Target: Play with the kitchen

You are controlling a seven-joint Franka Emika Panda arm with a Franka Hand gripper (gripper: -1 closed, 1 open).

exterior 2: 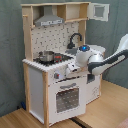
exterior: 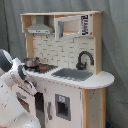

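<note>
Pincer (exterior 2: 71,70) sits at the front of the kitchen (exterior 2: 50,75), against the knob panel just under the stovetop (exterior 2: 50,59) and above the windowed oven door (exterior 2: 66,97); whether its tips are apart or together cannot be told from either exterior view. The arm reaches in from the second exterior view's right, roughly level, its long axis running along the kitchen's front face, so any coming move is a short sideways or inward one toward a knob or the door. On the stovetop, a small pot (exterior 2: 46,56). Behind the stovetop, the tile-patterned back with the grey hood (exterior 2: 49,21) over it; beside the stovetop, the sink (exterior: 72,74) and black faucet (exterior: 83,59). The kitchen stands upright on a wooden floor (exterior 2: 20,119) against a grey curtain (exterior 2: 10,55); open room on the arm's side.
</note>
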